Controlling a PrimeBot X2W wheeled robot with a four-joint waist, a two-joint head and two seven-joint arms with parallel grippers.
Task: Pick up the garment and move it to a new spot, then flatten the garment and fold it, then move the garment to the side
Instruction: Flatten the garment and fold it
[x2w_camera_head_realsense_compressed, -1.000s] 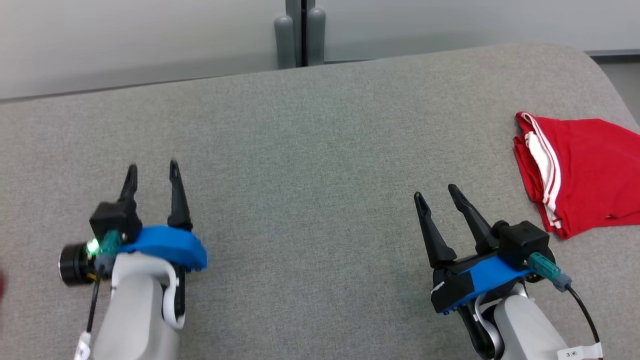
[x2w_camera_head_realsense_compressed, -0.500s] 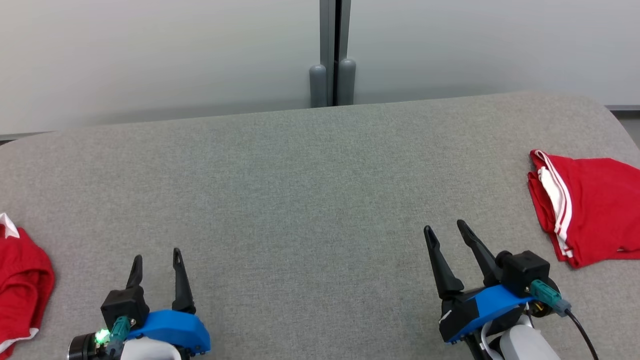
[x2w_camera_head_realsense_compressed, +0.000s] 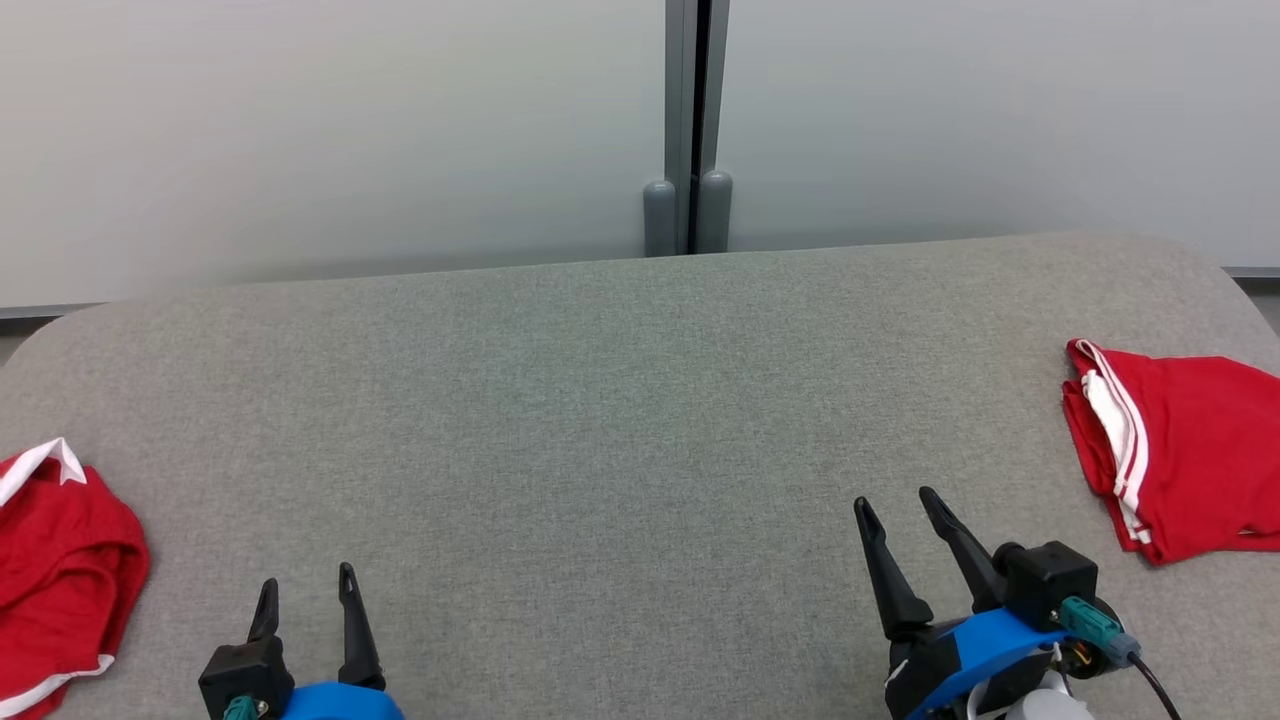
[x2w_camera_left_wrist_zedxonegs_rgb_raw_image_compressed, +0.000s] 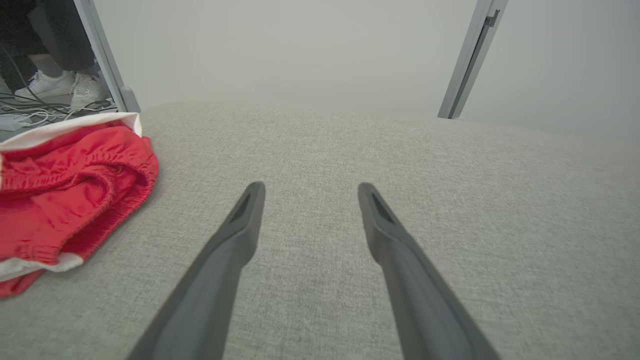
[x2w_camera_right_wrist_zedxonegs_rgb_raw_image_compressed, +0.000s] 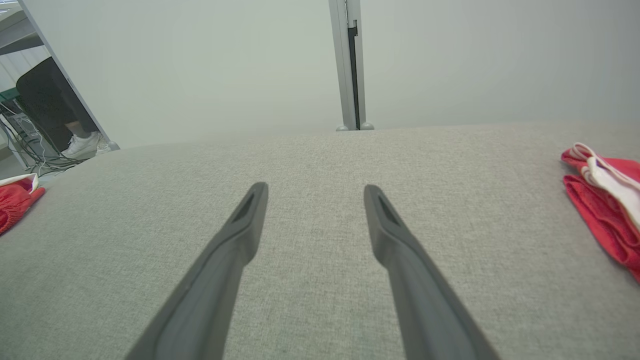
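A crumpled red garment with white trim lies at the left edge of the grey fabric table. A second red garment with white stripes lies folded at the right edge. My left gripper hovers open over bare table, to the right of the crumpled garment and apart from it. My right gripper is open too, left of the folded garment, with nothing between its fingers. The crumpled garment also appears far left in the right wrist view.
A pale wall with a grey post stands behind the table's far edge. In the left wrist view a person's feet in white shoes and loose cables sit on the floor beyond the table's left end.
The head camera has tilted, so the table sits lower in view and the crumpled garment has come in at the left. Both grippers show nearer the bottom edge, still open.
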